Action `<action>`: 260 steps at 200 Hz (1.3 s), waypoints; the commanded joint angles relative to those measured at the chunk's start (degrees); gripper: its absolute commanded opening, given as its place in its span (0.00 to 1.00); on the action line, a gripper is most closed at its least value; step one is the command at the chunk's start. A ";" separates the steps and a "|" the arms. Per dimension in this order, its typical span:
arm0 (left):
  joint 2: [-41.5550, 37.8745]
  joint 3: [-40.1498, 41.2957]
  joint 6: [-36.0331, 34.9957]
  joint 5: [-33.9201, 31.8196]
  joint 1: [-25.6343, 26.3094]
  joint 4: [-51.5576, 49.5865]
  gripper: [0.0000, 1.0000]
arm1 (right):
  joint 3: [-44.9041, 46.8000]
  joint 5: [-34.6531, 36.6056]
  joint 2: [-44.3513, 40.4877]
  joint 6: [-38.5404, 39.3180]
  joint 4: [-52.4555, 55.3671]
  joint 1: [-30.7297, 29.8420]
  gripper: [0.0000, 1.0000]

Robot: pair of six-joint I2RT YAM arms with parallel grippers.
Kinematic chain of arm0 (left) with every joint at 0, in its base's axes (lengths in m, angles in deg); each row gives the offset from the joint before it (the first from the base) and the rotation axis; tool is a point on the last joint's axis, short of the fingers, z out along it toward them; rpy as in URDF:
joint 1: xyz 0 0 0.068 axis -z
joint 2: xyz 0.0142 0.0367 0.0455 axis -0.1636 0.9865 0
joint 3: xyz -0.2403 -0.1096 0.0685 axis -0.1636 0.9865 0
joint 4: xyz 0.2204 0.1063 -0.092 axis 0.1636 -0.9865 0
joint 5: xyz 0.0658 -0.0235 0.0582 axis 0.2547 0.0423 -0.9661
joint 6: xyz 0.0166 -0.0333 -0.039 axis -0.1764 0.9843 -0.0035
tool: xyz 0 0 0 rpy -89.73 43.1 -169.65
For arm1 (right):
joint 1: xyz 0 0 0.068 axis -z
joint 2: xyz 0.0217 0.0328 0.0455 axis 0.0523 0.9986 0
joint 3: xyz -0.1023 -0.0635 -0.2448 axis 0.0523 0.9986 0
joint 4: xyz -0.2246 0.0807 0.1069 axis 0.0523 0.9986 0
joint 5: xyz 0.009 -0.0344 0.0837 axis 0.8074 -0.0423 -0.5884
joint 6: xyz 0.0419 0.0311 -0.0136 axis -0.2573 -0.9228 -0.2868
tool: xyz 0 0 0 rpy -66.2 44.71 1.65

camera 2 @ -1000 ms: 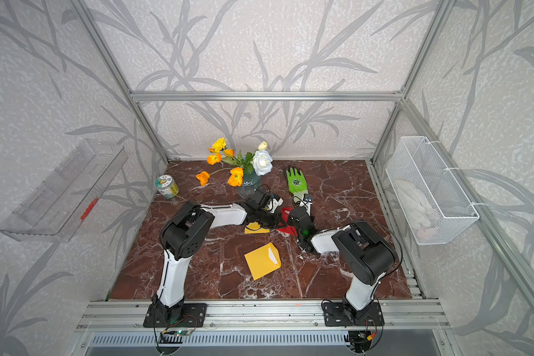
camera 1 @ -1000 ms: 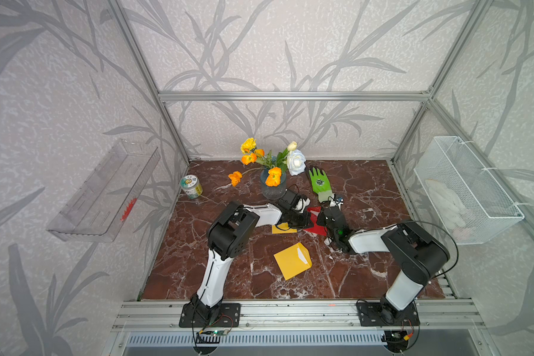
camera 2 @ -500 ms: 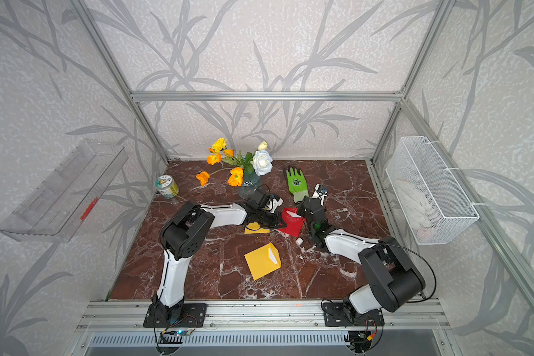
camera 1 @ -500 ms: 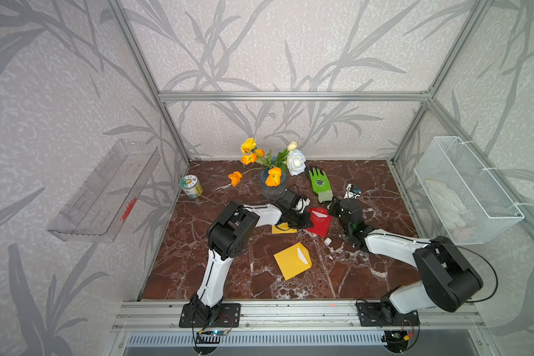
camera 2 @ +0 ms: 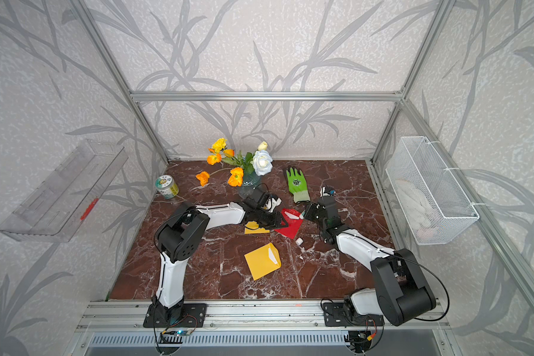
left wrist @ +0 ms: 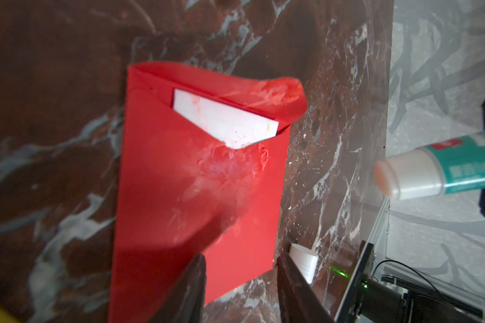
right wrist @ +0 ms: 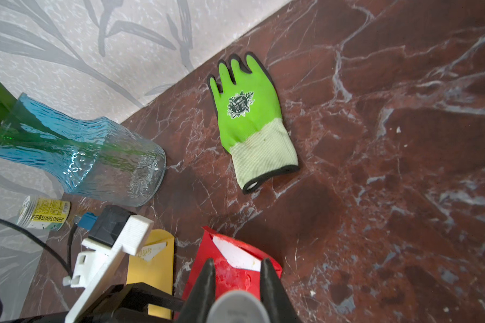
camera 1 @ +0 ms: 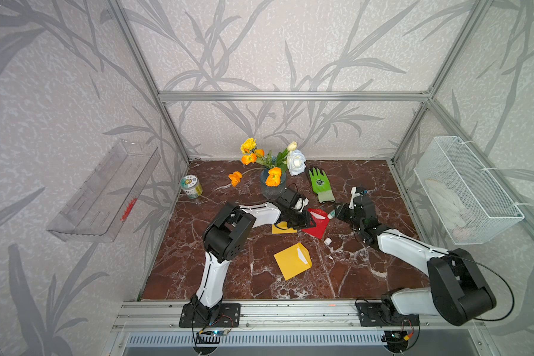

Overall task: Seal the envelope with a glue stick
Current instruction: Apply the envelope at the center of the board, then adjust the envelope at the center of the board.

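Note:
The red envelope (camera 1: 316, 222) (camera 2: 291, 223) (left wrist: 196, 179) lies on the marble floor with its flap (left wrist: 280, 95) open and curled up. A white card shows in its mouth, and glue smears mark its front. My left gripper (camera 1: 304, 219) (camera 2: 278, 219) (left wrist: 240, 258) is open, its jaws apart over the envelope's corner. My right gripper (camera 1: 336, 212) (camera 2: 309, 213) (right wrist: 238, 264) is shut on the uncapped glue stick (camera 1: 331, 214) (camera 2: 301, 216) (left wrist: 431, 170) (right wrist: 237, 306). The stick's tip hangs just off the flap end. The white cap (camera 1: 327, 241) (camera 2: 299, 241) (left wrist: 304, 261) lies beside the envelope.
A yellow envelope (camera 1: 292, 260) (camera 2: 262, 260) lies nearer the front; another (camera 1: 282, 228) (right wrist: 151, 268) sits under the left arm. Behind are a glass vase of flowers (camera 1: 272, 185) (right wrist: 95, 162), a green glove (camera 1: 320, 184) (right wrist: 249, 117) and a small tin (camera 1: 191, 186). A wire basket (camera 1: 463, 191) hangs on the right wall.
My right gripper has drawn back off the red envelope toward the right and rear, still holding the glue stick. The left gripper's jaws have opened.

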State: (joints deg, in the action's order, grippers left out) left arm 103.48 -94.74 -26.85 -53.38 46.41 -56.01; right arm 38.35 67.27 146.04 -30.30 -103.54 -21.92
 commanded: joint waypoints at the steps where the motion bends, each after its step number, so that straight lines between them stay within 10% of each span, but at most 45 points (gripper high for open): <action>1: -4.02 -0.69 0.50 -0.65 -0.27 -2.82 0.48 | 0.68 -4.38 -3.07 -1.12 1.46 0.11 0.00; 139: -5.17 -8.17 -11.10 5.34 -2.93 -8.57 0.62 | -3.90 -18.81 -3.28 1.13 10.43 4.45 0.00; 260: 7.59 -31.86 -50.61 -2.06 -3.02 -30.28 0.66 | -2.98 -38.91 -4.74 5.03 20.18 9.86 0.00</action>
State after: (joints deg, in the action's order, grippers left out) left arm 107.39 -121.65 -67.25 -53.27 43.42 -80.92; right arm 33.89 33.09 144.10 -26.50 -85.02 -12.54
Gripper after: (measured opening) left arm 0.662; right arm 0.259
